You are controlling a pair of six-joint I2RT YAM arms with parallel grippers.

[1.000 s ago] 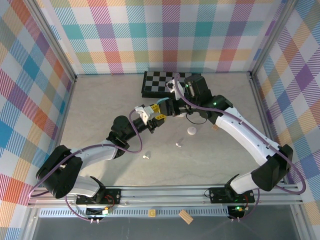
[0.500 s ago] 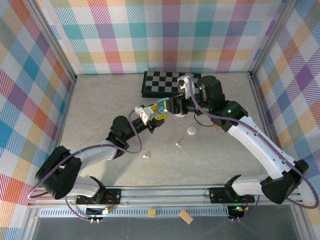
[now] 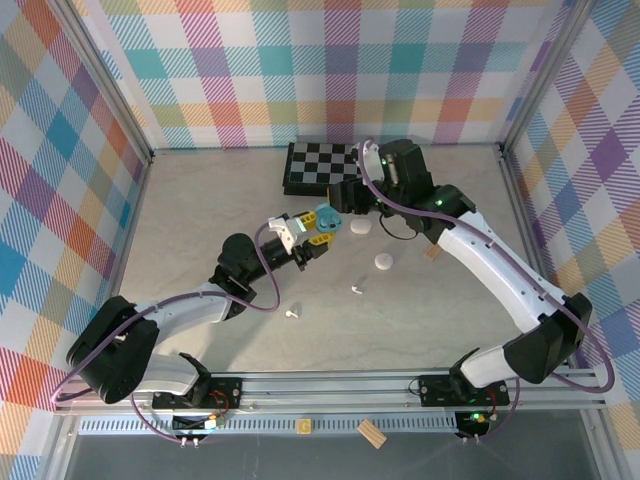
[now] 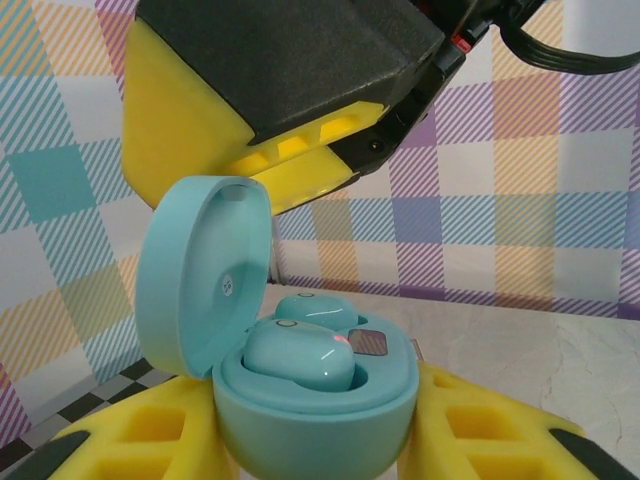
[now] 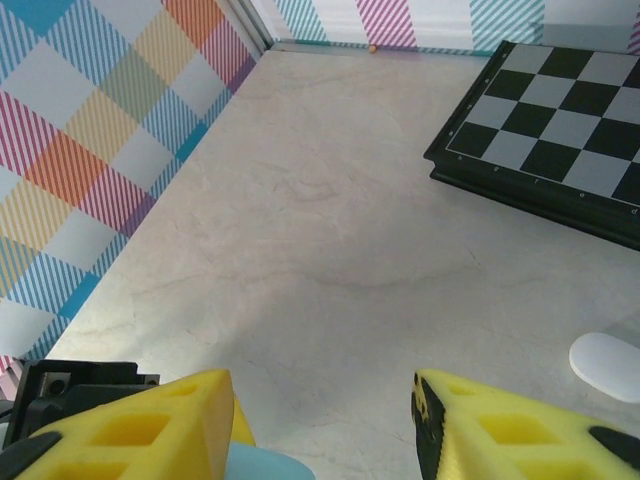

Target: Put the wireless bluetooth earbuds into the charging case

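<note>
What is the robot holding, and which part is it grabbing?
The left gripper holds the open light blue pebble-shaped plastic charging case by its lower body, between yellow foam pads. The open right gripper holds nothing.

White-black arms [image 3: 500, 270], purple cables [image 3: 170, 298], yellow end effector pads [image 5: 520, 430].

Two white earbuds [image 3: 356, 290] and two light blue earbuds [image 4: 300, 358] are in view. There is one light blue case [image 4: 320, 425], two white pebble-like cases [image 3: 384, 262] and one chessboard [image 3: 318, 168].

The light-blue charging case [image 4: 318, 420] stands open, lid upright, two matching earbuds [image 4: 300, 356] seated inside.
</note>
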